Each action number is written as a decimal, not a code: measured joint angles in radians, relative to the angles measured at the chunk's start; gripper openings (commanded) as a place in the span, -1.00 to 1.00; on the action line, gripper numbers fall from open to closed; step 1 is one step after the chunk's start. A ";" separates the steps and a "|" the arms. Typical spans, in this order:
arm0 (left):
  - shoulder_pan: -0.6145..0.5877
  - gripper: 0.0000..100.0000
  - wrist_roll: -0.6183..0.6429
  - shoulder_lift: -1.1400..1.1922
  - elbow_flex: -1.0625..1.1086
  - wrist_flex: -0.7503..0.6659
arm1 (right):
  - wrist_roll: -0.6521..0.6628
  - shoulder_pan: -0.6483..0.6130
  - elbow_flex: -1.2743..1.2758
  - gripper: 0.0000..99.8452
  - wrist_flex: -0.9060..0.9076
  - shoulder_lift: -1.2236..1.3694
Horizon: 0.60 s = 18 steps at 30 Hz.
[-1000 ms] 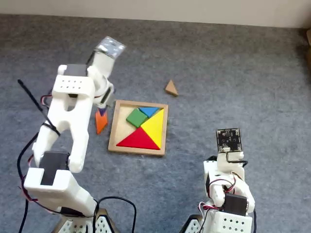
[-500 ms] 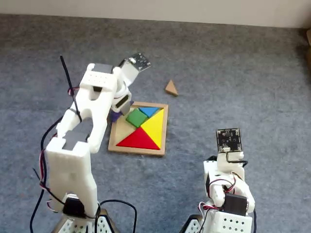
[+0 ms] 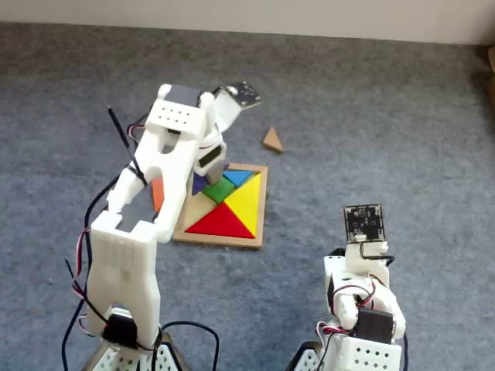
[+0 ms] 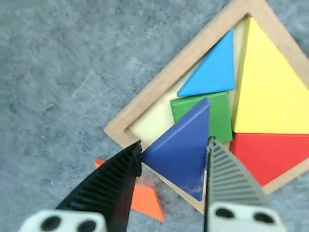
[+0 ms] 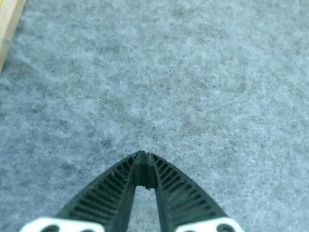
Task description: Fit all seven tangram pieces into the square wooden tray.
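The square wooden tray (image 3: 219, 242) holds a green square (image 3: 220, 190), a light blue triangle (image 3: 237, 178), a yellow triangle (image 3: 244, 202) and a red triangle (image 3: 220, 222). My left gripper (image 4: 174, 143) is opening around a dark blue triangle (image 4: 181, 147), just above the tray's (image 4: 159, 84) bare far-left corner beside the green square (image 4: 217, 116). An orange piece (image 3: 158, 193) lies on the carpet left of the tray, partly behind the left arm (image 3: 182, 147). A wooden triangle (image 3: 271, 140) lies beyond the tray. My right gripper (image 5: 145, 158) is shut over bare carpet.
Grey carpet covers the whole floor. The right arm (image 3: 363, 263) stands folded near the front, right of the tray. A wooden edge of the tray (image 5: 7, 24) shows at the corner of the right wrist view.
The left arm has swung right, from beside the orange piece to over the tray's far-left corner, carrying the dark blue triangle. The right arm has kept still.
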 measured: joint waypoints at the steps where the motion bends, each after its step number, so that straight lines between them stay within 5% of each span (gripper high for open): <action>1: -0.002 -0.50 0.009 0.000 -0.006 0.002 | 0.000 0.000 0.000 -0.99 0.000 0.000; 18: -0.060 -0.59 0.052 0.005 -0.048 0.008 | 0.000 0.000 0.000 -0.99 0.000 0.000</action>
